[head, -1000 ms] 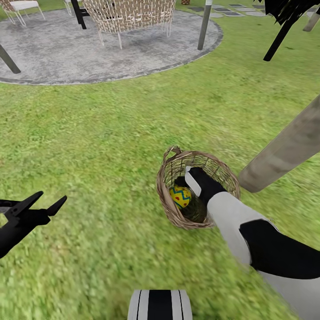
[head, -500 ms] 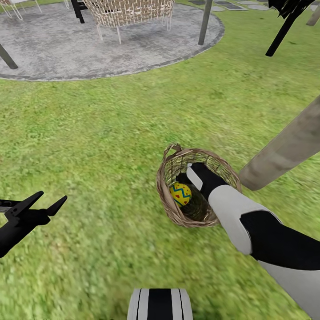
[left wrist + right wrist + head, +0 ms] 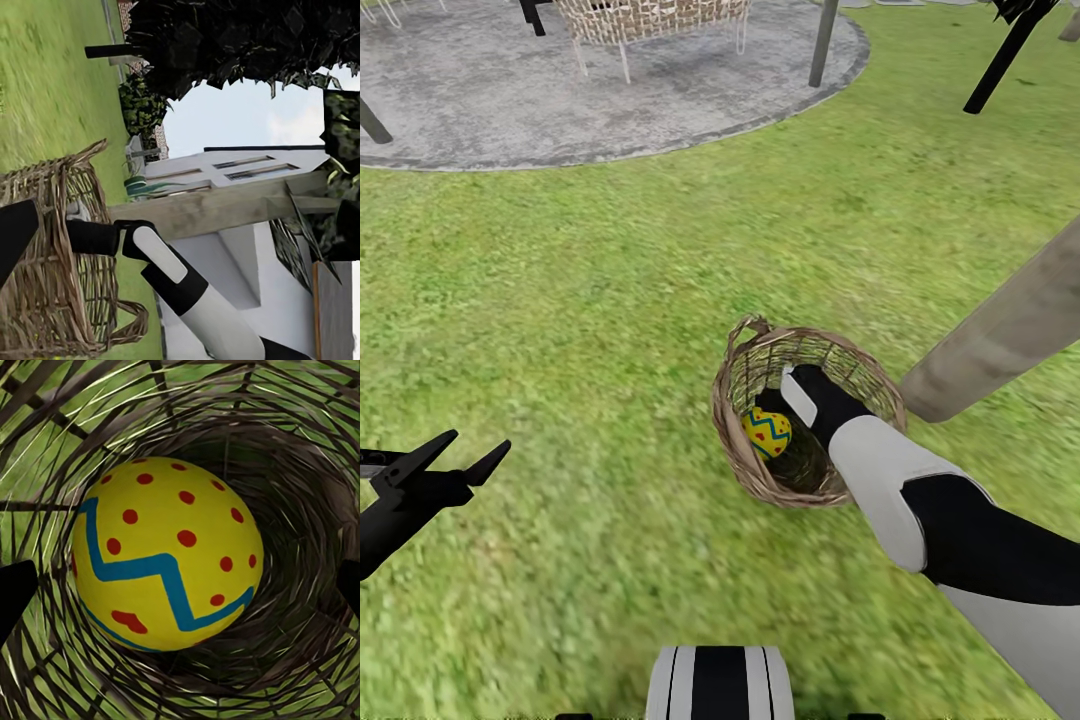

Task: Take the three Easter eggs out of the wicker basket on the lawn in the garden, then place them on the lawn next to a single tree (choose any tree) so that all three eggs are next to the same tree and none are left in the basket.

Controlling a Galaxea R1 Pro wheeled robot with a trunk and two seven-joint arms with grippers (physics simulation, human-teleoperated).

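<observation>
The brown wicker basket (image 3: pixel 732 440) stands on the lawn (image 3: pixel 610 300) just left of a grey-beige tree trunk (image 3: pixel 1000 335). One yellow Easter egg (image 3: pixel 767 432) with a blue zigzag and red dots lies inside it. My right arm (image 3: pixel 880 470) reaches down into the basket. In the right wrist view the egg (image 3: pixel 169 555) lies deep in the weave, and my right gripper (image 3: pixel 182 589) is open, with a dark fingertip (image 3: pixel 15 596) at either edge and no contact visible. My left gripper (image 3: pixel 480 442) hangs open over grass, far left of the basket (image 3: pixel 60 255).
A grey round patio (image 3: pixel 480 90) with a pale lattice chair (image 3: pixel 650 20) and thin poles (image 3: pixel 822 45) lies beyond the grass. A dark slanted stem (image 3: pixel 1000 60) stands at the back right. A white house (image 3: pixel 225 172) and dark foliage show behind the trunk (image 3: pixel 225 206).
The whole head view has shifted, with the patio sliding upward, so the camera moved. My right arm stays in the basket and the egg lies where it was. The left gripper holds still.
</observation>
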